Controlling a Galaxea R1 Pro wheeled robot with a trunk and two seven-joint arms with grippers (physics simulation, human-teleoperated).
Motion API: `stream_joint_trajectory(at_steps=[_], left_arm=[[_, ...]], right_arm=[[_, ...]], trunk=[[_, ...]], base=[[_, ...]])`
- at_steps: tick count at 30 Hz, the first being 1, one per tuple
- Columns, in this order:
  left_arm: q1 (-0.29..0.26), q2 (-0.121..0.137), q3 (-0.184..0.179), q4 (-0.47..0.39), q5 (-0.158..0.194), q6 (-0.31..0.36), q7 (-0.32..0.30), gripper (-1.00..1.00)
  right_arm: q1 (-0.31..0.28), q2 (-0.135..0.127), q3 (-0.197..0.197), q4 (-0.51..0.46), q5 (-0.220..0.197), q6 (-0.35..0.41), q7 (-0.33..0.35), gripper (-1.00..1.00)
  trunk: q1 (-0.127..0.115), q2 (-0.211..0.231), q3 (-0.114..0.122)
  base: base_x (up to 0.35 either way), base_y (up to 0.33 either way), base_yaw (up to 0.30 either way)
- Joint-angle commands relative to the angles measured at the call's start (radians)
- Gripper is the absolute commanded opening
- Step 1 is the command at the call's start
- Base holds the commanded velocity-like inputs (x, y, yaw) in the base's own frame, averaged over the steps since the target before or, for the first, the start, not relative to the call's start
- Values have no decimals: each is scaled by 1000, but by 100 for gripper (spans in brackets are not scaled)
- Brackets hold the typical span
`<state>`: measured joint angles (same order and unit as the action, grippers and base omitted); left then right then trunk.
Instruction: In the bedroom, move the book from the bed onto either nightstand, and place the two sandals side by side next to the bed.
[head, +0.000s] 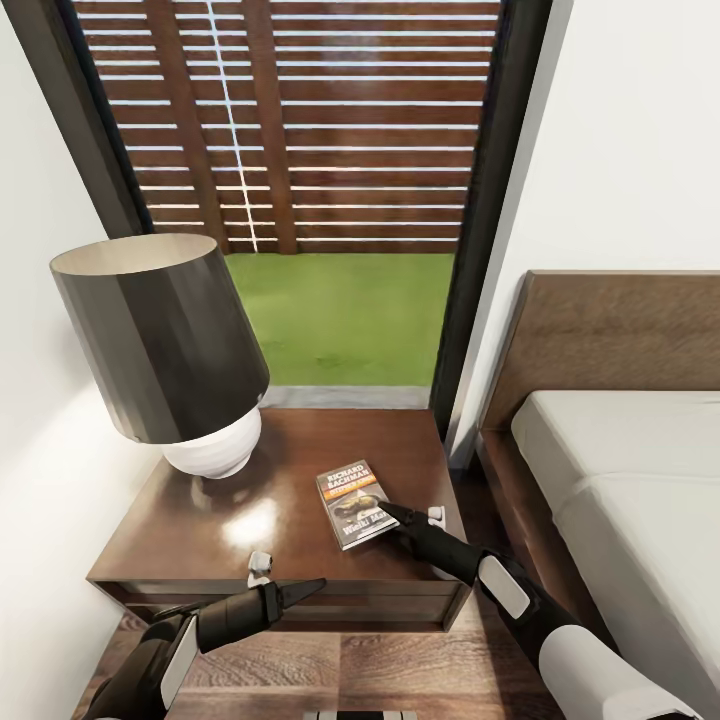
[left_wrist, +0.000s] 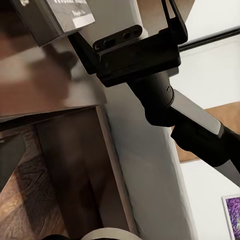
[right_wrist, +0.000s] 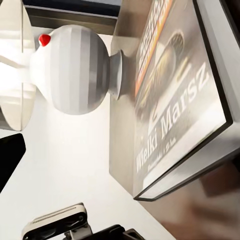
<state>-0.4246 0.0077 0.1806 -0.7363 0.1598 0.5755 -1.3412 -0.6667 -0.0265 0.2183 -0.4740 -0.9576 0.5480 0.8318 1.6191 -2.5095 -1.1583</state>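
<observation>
The book (head: 353, 503) lies flat on the dark brown nightstand (head: 200, 530), right of its middle. My right gripper (head: 412, 514) is open at the book's right edge, its dark finger tip touching the near corner and its other finger off to the side. The cover (right_wrist: 175, 100) shows large and close in the right wrist view. My left gripper (head: 290, 578) hangs open just in front of the nightstand's front edge, holding nothing. The bed (head: 620, 470) with its pale mattress stands to the right. The sandals are out of view.
A lamp (head: 160, 340) with a big dark shade and white round base takes up the nightstand's back left. Behind is a tall dark-framed window (head: 300, 150) showing a slatted fence and grass. A narrow strip of wood floor (head: 480, 500) separates nightstand and bed.
</observation>
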Motion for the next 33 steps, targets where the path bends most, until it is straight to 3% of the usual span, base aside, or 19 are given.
stream_joint_trajectory(at_steps=[1,8,33], left_arm=[[0,0,0,0,2,10,-3,100],[0,0,0,0,2,10,-3,100],[0,0,0,0,3,10,-3,100]], right_arm=[[-1,-1,5,0,-10,6,0,100],[-1,-1,4,0,-9,6,0,100],[-1,-1,5,0,-10,6,0,100]], trunk=[[0,0,-1],[-2,1,15],[-2,1,15]], base=[[0,0,0],[0,0,0],[-19,0,0]])
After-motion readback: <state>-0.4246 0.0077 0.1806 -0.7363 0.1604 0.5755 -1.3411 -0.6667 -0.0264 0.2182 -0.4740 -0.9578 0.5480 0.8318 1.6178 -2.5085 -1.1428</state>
